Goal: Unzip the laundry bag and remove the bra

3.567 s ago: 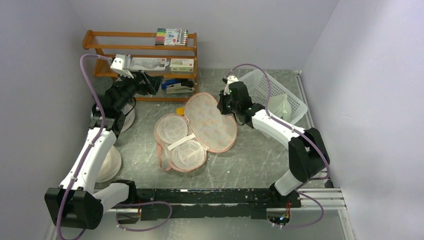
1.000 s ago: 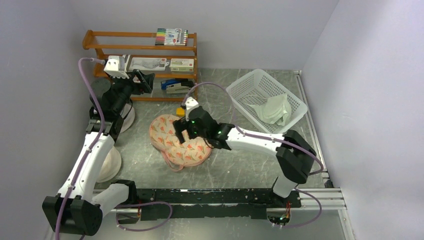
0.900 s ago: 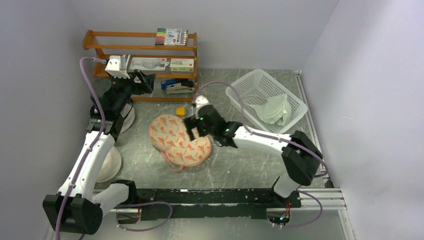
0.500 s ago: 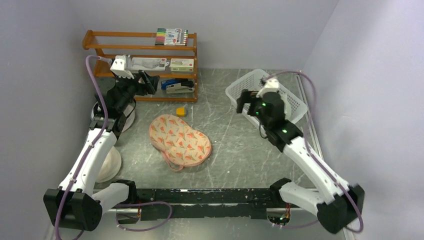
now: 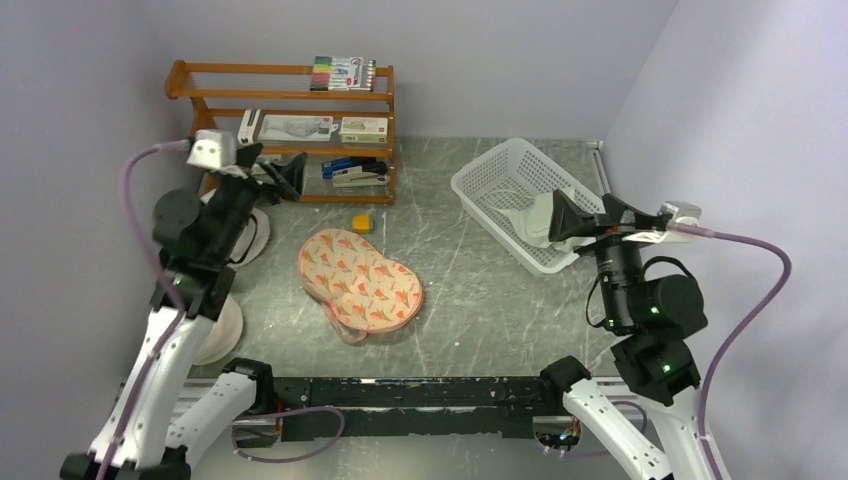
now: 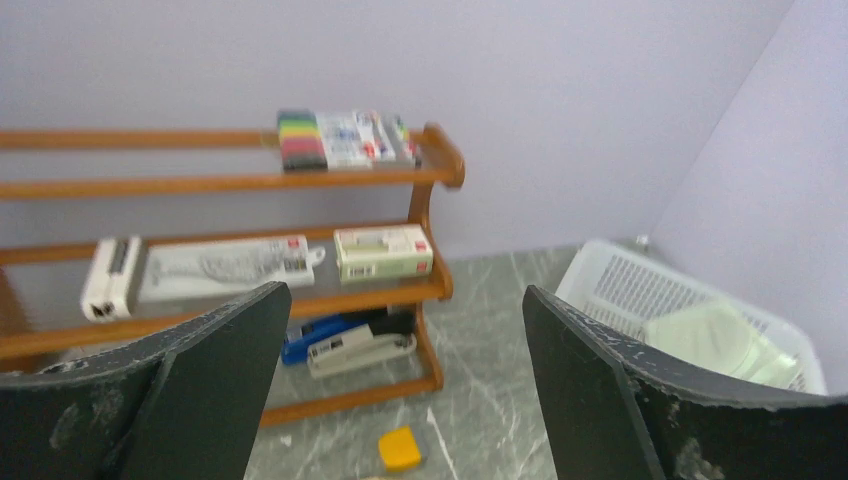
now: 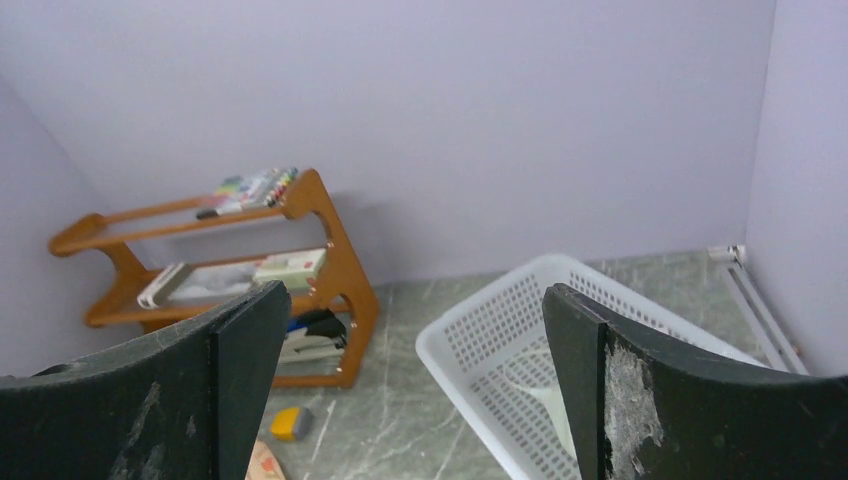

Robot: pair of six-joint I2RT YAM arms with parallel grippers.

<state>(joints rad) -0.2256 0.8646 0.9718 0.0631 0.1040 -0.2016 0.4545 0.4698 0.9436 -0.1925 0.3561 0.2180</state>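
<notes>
Bag (image 5: 360, 285) lies flat at table ctr, floral side up, looks zipped shut, nothing touching it. Bra (image 5: 537, 218) sits in white basket (image 5: 486, 162), at bag's 2 o'clock, well apart. L gripper (image 6: 405, 295) hangs in air at bag's 10 o'clock, jaws spread wide, empty, facing wooden shelf (image 5: 285, 97). R gripper (image 7: 415, 290) hangs at bag's 3 o'clock, over basket's near end, jaws spread wide, empty. Small yellow block (image 5: 361, 222) near bag at 12 o'clock.

White arms (image 5: 172, 335), black joints (image 5: 655, 305), purple cables (image 5: 152, 152)
</notes>
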